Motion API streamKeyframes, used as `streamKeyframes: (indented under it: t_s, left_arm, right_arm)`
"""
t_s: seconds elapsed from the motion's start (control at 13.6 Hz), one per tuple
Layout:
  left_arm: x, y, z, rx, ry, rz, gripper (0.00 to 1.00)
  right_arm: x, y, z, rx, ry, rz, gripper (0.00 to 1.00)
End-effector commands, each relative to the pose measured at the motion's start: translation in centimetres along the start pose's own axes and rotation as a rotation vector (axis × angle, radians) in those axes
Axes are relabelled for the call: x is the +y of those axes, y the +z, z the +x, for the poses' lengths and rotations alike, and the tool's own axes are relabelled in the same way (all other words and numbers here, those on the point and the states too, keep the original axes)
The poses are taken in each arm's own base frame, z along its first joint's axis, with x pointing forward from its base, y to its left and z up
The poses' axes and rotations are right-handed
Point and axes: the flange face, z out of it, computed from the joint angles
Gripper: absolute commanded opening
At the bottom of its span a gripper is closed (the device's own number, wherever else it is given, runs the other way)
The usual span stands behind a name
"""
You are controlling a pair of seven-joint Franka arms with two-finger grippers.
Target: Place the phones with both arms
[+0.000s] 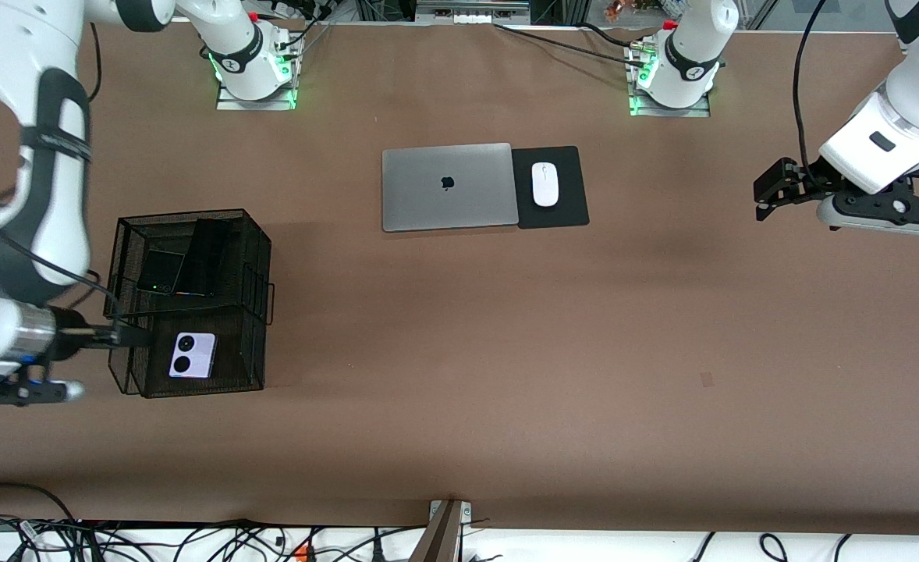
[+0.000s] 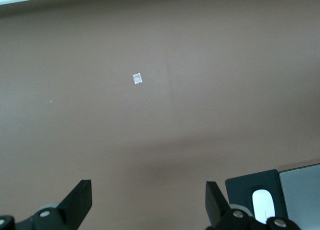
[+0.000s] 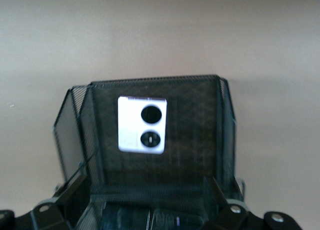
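Lifting clear of the mesh basket [image 1: 253, 257] seems wise: right gripper [image 3: 145, 200], jaws wide and empty, hangs over the lavender phone [image 1: 193, 354] lying inside; both black phones [image 1: 186, 269] apparently rest alongside. Left gripper [image 2: 147, 200], gaping and empty, waits over bare table [image 2: 160, 89].

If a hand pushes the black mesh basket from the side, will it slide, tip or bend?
The mesh basket looks like thin wire, so probably light; it would likely slide on the smooth brown table. Its base seems wide, so tipping looks unlikely. The lavender phone lying loose inside might shift. The thin walls may flex slightly.
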Motion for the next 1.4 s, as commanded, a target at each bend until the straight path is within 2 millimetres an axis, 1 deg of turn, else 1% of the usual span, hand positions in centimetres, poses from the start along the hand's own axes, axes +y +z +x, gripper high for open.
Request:
streamKeyframes:
  t_s: [0.0,0.07,0.22,0.37,0.44,0.51,0.59,0.66,0.74,0.88,0.96,1.1,1.18,1.32]
  left_arm:
    - [0.5,-0.6,0.3,0.007,0.01,-0.02,1.0]
    - [0.4,-0.6,0.3,0.009,0.01,-0.018,1.0]
    - [0.3,-0.6,0.2,0.009,0.013,-0.016,1.0]
    - [-0.1,-0.6,0.2,0.008,0.011,-0.016,1.0]
    - [0.0,-0.6,0.2,0.008,0.013,-0.018,1.0]
    - [-0.4,-0.6,0.2,0.008,0.011,-0.02,1.0]
    - [-0.4,-0.6,0.2,0.008,0.011,-0.019,1.0]
    - [-0.5,-0.6,0.2,0.008,0.01,-0.019,1.0]
    - [-0.6,-0.6,0.2,0.008,0.007,-0.019,1.0]
    - [-1.2,-0.6,0.2,0.008,-0.003,-0.027,1.0]
    - [-1.4,-0.6,0.2,0.008,-0.006,-0.025,1.0]
    - [-1.5,-0.7,0.1,0.009,-0.009,-0.026,1.0]
    - [-1.6,-0.6,0.1,0.008,-0.011,-0.028,1.0]
    - [-1.5,-0.7,0.1,0.009,-0.011,-0.028,1.0]
  right_arm:
    - [-0.2,-6.1,-3.4,-0.023,0.065,0.054,1.0]
    - [-0.3,-8.4,-5.0,-0.023,0.095,0.062,1.0]
    - [-0.9,-10.5,-6.7,-0.044,0.174,0.066,0.99]
    - [-1.0,-11.8,-8.5,-0.059,0.173,0.013,0.99]
    - [-1.4,-12.2,-9.6,-0.065,0.166,0.0,0.98]
    - [-1.1,-12.5,-10.8,-0.058,0.166,-0.001,0.99]
    - [-0.8,-12.4,-11.4,-0.025,0.16,-0.024,1.0]
    - [-0.8,-12.1,-11.8,-0.02,0.15,-0.021,1.0]
    - [0.0,-12.0,-12.1,-0.019,0.148,-0.004,1.0]
    - [-0.5,-12.5,-12.7,0.001,0.114,-0.054,0.95]
    - [-0.4,-13.0,-12.9,0.014,0.118,-0.053,0.95]
    - [0.1,-13.4,-13.2,0.012,0.116,-0.05,0.95]
    - [-0.1,-13.6,-13.3,0.015,0.123,-0.046,0.99]
    - [0.1,-13.6,-13.2,0.017,0.132,-0.044,0.99]
